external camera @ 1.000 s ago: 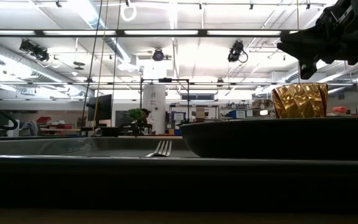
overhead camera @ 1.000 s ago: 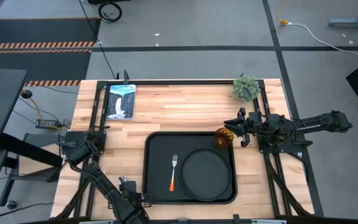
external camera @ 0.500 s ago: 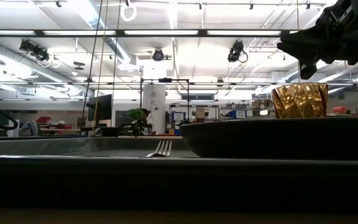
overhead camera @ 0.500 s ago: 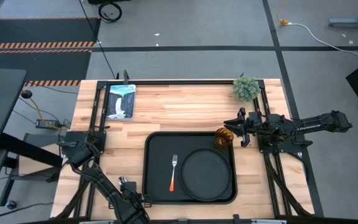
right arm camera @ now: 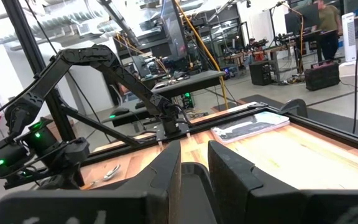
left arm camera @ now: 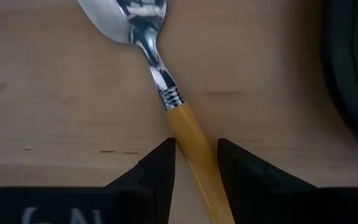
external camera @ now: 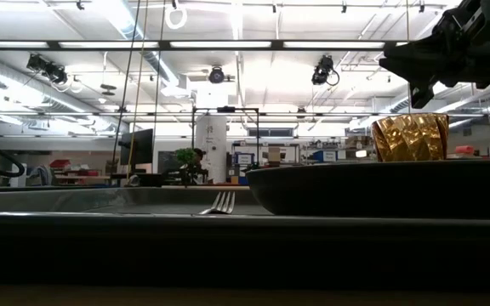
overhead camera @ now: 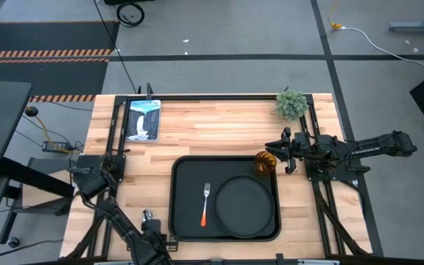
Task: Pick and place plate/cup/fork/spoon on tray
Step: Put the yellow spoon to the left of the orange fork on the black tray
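The black tray (overhead camera: 186,184) lies at the middle of the table. On it are the round black plate (overhead camera: 246,206), the fork (overhead camera: 205,203) to the plate's left, and the amber cup (overhead camera: 264,163) upright in its far right corner. The spoon (left arm camera: 148,37) lies on the wood left of the tray, its orange handle between the fingers of my left gripper (left arm camera: 196,142), which is near the table's near edge (overhead camera: 149,221). My right gripper (overhead camera: 274,154) is part open and empty, just right of and above the cup (external camera: 410,136). My left gripper is part open around the spoon's orange handle (left arm camera: 185,127), not yet gripping it, close to the metal neck. The fingers point down from above and lie across the handle, which runs at a slant through them. The bowl (right arm camera: 109,172) lies on the wood.
A small green plant (overhead camera: 291,104) stands at the far right corner and a picture card (overhead camera: 143,119) lies at the far left. Bare wood runs along the far half of the table. A person (right arm camera: 330,18) stands far off in the room.
My left arm has swung a little toward the table's near edge, with its gripper staying beside the tray's near left corner. Nothing on the tray has moved.
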You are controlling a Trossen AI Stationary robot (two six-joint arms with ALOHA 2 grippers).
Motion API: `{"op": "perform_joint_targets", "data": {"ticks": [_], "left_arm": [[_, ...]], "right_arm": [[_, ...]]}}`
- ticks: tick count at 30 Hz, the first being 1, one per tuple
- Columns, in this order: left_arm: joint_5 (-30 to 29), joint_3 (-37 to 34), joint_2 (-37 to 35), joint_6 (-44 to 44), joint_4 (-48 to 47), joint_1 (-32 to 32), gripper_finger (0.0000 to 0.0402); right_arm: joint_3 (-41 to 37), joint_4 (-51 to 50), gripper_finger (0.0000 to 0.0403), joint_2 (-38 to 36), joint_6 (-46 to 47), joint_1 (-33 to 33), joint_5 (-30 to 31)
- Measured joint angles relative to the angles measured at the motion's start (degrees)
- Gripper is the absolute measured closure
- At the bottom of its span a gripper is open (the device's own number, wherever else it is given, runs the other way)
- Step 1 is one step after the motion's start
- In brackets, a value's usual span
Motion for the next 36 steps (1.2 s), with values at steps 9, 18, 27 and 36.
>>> {"op": "perform_joint_targets", "data": {"ticks": [9, 18, 27, 36], "left_arm": [[0.02, -0.02, 0.00, 0.16, 1.18, 0.05, 0.0276], [-0.03, -0.02, -0.02, 0.59, 1.46, 0.33, 0.0333], [0.15, 0.00, -0.04, 0.61, -0.62, 1.70, 0.0343], [-1.29, -0.04, 0.00, 0.67, -4.35, 4.34, 0.0343]], "right_arm": [[0.00, 0.00, 0.0315, 0.00, 0.01, -0.02, 0.01], [0.00, -0.02, 0.0315, 0.00, 0.00, -0.01, 0.00], [-0.01, -0.02, 0.0315, 0.00, 0.00, -0.02, 0.01], [0.00, -0.02, 0.0315, 0.00, 0.00, -0.02, 0.01]]}}
